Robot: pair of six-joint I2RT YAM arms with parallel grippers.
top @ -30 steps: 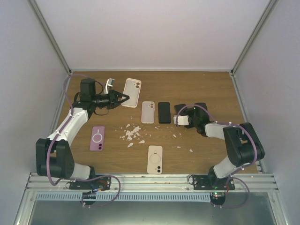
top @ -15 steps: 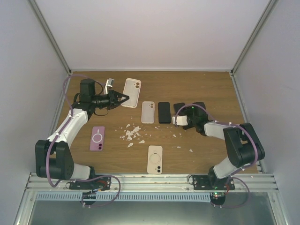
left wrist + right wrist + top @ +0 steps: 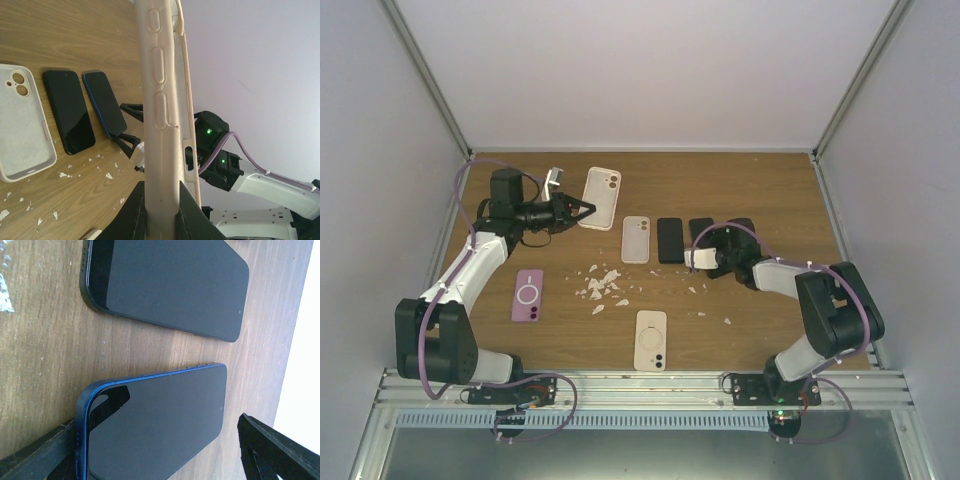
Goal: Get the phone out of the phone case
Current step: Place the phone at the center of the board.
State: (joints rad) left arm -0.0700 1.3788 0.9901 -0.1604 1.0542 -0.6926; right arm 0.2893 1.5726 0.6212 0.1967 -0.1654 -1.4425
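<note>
Top external view: at the far left of the table (image 3: 770,190), my left hand (image 3: 583,210) is clamped shut on one edge of the beige phone case (image 3: 601,197), holding it tilted and clear of the wood. Well apart from it, right of centre, the blue phone (image 3: 701,228) lies bare and screen-up on the table. It sits just beside the black phone (image 3: 670,240) and roughly parallel to it, both with their long axis running far to near. An empty white case (image 3: 636,239) lies on the black phone's other side. The right wrist view shows my right hand (image 3: 157,421) wide open over the blue phone, a finger at each lower corner, gripping nothing. Whether either finger touches the phone I cannot tell. By my reading the phone is out of its case and set down. What remains turns on the phone sitting straight under my open right hand. That arm, by far the nearer, should lift up and back rather than sweep sideways, where a finger could nudge the blue phone into the black one. From its edge in the left wrist view, I cannot tell whether the phone case is empty.
</note>
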